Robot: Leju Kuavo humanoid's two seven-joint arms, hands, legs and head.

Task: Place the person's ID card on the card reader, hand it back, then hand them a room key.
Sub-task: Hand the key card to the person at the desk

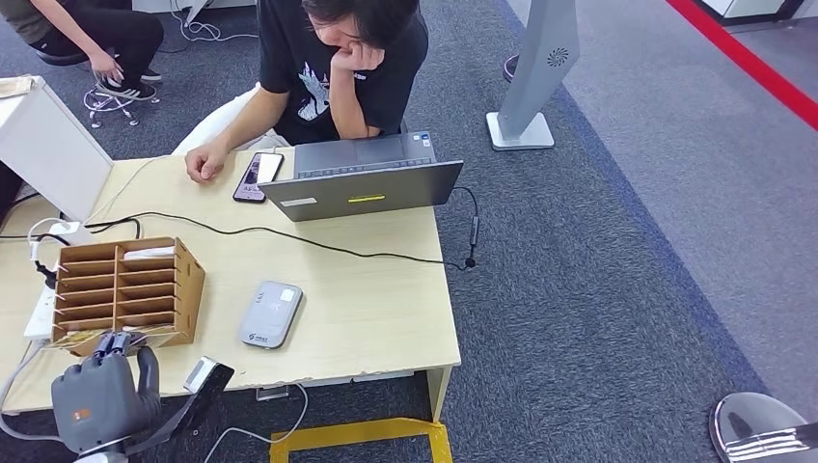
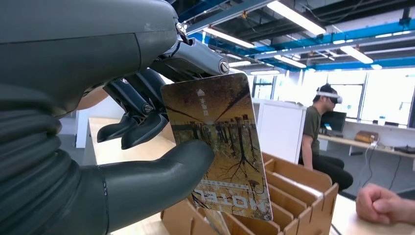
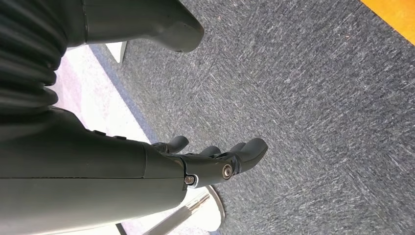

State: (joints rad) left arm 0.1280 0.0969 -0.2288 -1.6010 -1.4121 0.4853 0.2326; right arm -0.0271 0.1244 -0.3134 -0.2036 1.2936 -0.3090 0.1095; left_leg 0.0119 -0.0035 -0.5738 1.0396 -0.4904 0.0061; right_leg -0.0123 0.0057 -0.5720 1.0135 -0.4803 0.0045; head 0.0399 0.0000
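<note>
Room key (image 2: 218,147), a flat glossy card printed with autumn trees and the word HOTEL, sits pinched in the left hand (image 2: 147,122): the thick grey thumb (image 2: 161,171) presses one face while the darker fingers (image 2: 139,125) curl behind the other. In the head view that left hand (image 1: 101,395) hangs at the near left edge of the table (image 1: 367,318), just in front of the wooden slotted card rack (image 1: 125,289), and the card itself is too hidden there to make out. Bare pale wood lies open between the rack and the table's right edge, broken by the rounded grey card reader (image 1: 271,313) just beside the rack and a black cable (image 1: 318,241) crossing farther back. Beyond the cable stand an open grey laptop (image 1: 367,183) and a dark phone (image 1: 257,177), with a seated person's fist (image 1: 204,162) resting on the far edge. Right of the table a wide stretch of grey carpet (image 1: 617,289) runs to a white stand's base (image 1: 521,130). The right hand (image 3: 215,161) hangs over this carpet, holding nothing, its dark fingers loosely apart and slightly bent.
</note>
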